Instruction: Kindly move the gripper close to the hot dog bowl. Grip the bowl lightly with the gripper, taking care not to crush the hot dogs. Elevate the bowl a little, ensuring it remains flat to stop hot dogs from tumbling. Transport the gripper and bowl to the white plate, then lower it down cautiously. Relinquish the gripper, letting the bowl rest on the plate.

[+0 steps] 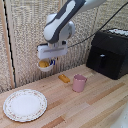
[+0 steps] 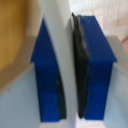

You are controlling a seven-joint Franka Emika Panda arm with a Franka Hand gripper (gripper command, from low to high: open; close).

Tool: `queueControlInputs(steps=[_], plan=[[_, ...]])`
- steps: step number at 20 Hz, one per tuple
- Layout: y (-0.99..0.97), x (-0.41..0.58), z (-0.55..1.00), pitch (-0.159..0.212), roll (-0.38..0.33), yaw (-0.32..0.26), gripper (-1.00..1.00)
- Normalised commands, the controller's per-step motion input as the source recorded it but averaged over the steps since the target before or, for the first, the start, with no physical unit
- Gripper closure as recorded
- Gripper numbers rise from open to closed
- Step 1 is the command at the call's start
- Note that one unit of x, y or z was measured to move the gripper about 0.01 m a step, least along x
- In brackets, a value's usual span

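Gripper [image 1: 47, 61]: clamped on the rim of the hot dog bowl [image 1: 45, 65]. In the wrist view the two blue fingers [image 2: 95, 70] stand almost together, black pads facing, with a thin white wall of the bowl [image 2: 59, 55] pinched between them. Gap between the pads is no wider than that wall.

Bowl: hangs under the white wrist box, clear of the table [image 1: 95, 105], in mid-air in front of the woven backdrop. In the exterior view it looks roughly level, open side up; exact tilt cannot be told at this size. Bowl is round, so no long axis to record. Hot dogs [image 1: 44, 63]: orange-yellow cluster visible inside the bowl; individual pieces and their direction too small to resolve. The wrist view shows an orange-brown blur [image 2: 15, 35] beside the fingers; cannot tell what it is.

Outward from the bowl, exterior view:
- White plate [image 1: 25, 105] at about 7 o'clock from the bowl, flat on the table, well apart and lower. Speckled rim.
- Loose orange piece [image 1: 64, 78] at about 4 o'clock, lying on the table, long axis running from upper left to lower right.
- Pink cup [image 1: 79, 83] just beyond it, also about 4 o'clock, upright.
- Black appliance [image 1: 110, 52] at about 3 o'clock, at the back of the table.
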Motion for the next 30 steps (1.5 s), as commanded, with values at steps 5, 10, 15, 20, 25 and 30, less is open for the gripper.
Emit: queueControlInputs(steps=[5, 10, 15, 20, 25, 30], plan=[[0.68, 0.000, 0.52, 0.030, 0.000, 0.082, 1.00], [0.75, 0.000, 0.17, 0.057, 0.000, 0.071, 1.00], [0.64, 0.001, -0.22, 0.122, 0.001, 0.117, 1.00], [0.44, 0.064, -0.48, 0.079, 0.003, 0.106, 1.00], [0.38, 0.094, -0.47, 0.059, 0.026, 0.109, 1.00], [0.39, 0.087, -0.48, 0.073, 0.026, 0.114, 1.00]])
